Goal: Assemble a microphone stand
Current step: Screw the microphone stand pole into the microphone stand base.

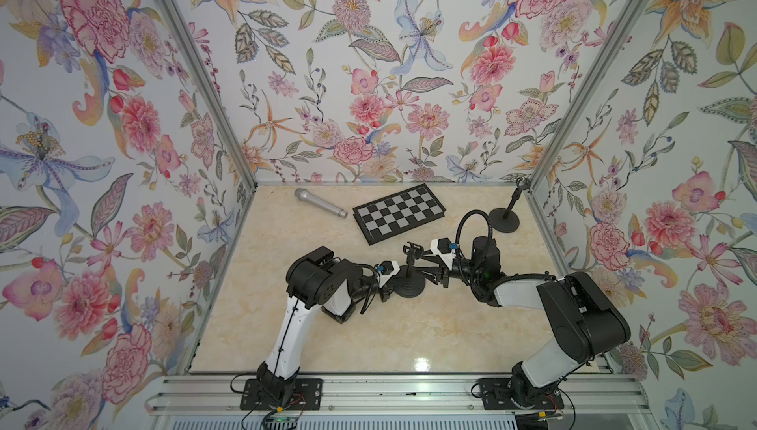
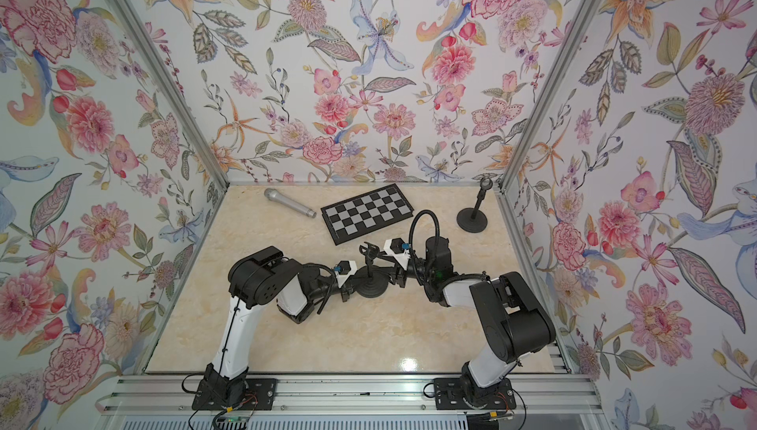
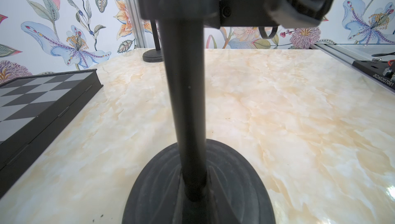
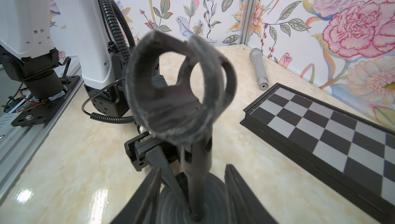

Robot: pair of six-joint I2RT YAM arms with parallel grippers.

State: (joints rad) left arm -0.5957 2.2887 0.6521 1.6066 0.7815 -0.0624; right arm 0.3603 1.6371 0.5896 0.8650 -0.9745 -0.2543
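Mid-table, my left gripper (image 1: 399, 277) pinches the pole (image 3: 186, 105) from 9 o'clock; the spread right gripper (image 4: 192, 191) may snag its clip (image 4: 166, 109).

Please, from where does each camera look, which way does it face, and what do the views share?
Top views: high overhead, looking down at the table; left arm and right arm show, left gripper shut on the near stand, right gripper open around it.
Left wrist: low, just behind that stand's pole, facing the far stand; the right arm's mount plate shows.
Right wrist: low, facing the clip, microphone beyond; its own fingers and the left arm show.
Shared: both wrist views show the chessboard.
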